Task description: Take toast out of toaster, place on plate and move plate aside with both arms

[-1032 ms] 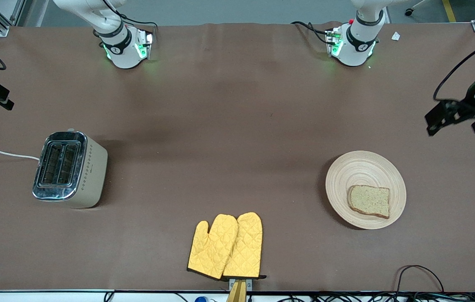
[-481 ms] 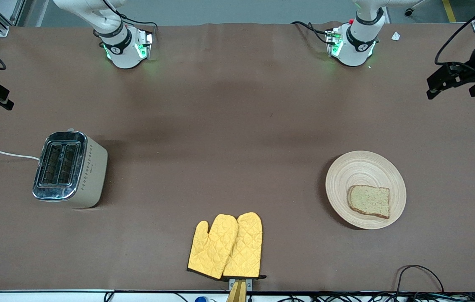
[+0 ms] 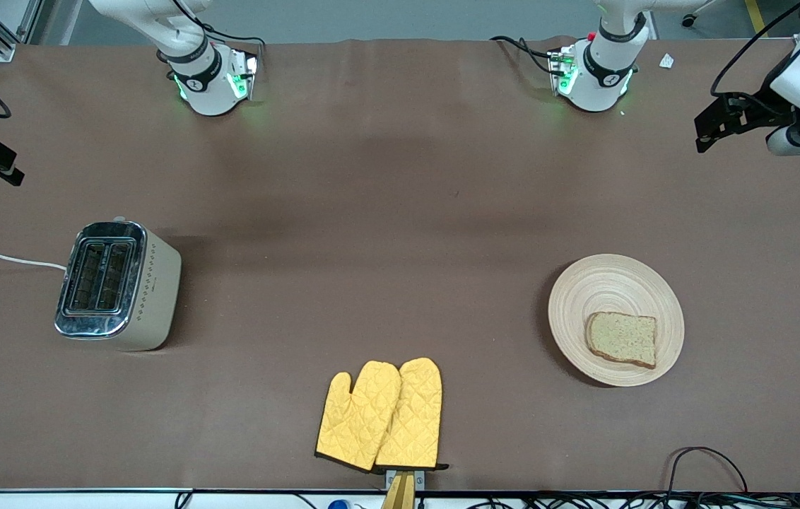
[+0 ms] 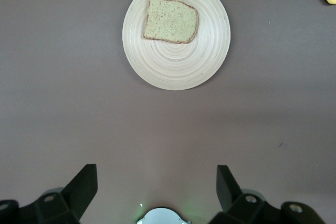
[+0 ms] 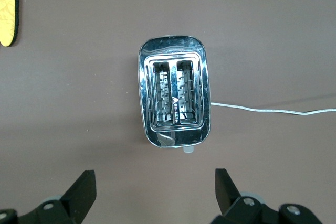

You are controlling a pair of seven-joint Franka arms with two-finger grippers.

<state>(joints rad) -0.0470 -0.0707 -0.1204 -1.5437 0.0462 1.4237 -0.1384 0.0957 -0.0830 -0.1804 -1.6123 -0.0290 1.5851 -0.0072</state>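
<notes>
The toast lies flat on the round wooden plate, on the part of the plate nearest the front camera. Both also show in the left wrist view, toast on plate. My left gripper hangs open and empty, high over bare table at the left arm's end; in its own view nothing is between the fingers. My right gripper hangs open and empty at the right arm's end, looking down on the toaster, with its own fingers apart.
The chrome-topped toaster stands at the right arm's end with both slots empty and a white cord. Two yellow oven mitts lie at the table edge nearest the front camera. Black cables trail at that edge.
My left gripper has drawn away from the plate toward the robots' side of the table. The right arm, the toast and the plate have not moved.
</notes>
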